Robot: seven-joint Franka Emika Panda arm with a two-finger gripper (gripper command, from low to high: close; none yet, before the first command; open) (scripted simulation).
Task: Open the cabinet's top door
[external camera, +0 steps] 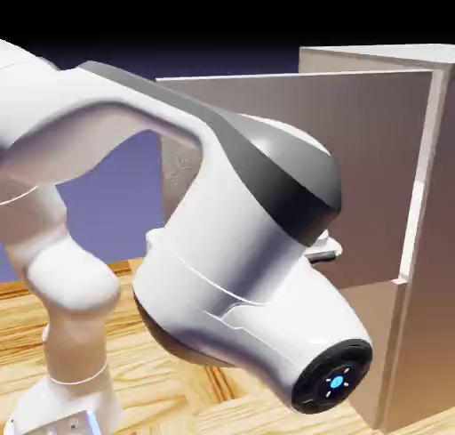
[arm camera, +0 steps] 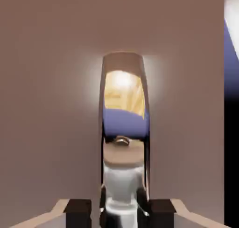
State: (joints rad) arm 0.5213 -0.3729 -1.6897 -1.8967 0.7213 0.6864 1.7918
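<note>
Wood table (external camera: 178,398) under arm; top door (external camera: 355,140) swung ajar from cabinet (external camera: 435,246); fingers (arm camera: 78,208) clenched on handle (arm camera: 123,129).

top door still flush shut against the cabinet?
No. In the exterior view the top door stands swung out from the cabinet, its panel angled away from the front.

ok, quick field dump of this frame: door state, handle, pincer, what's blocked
top door: swung out from the cabinet, partly open
handle: shiny curved bar, centred between the fingertips in the hand view
pincer: closed on the handle
lower door: looks shut
blocked: arm hides the pincer in the exterior view
</note>
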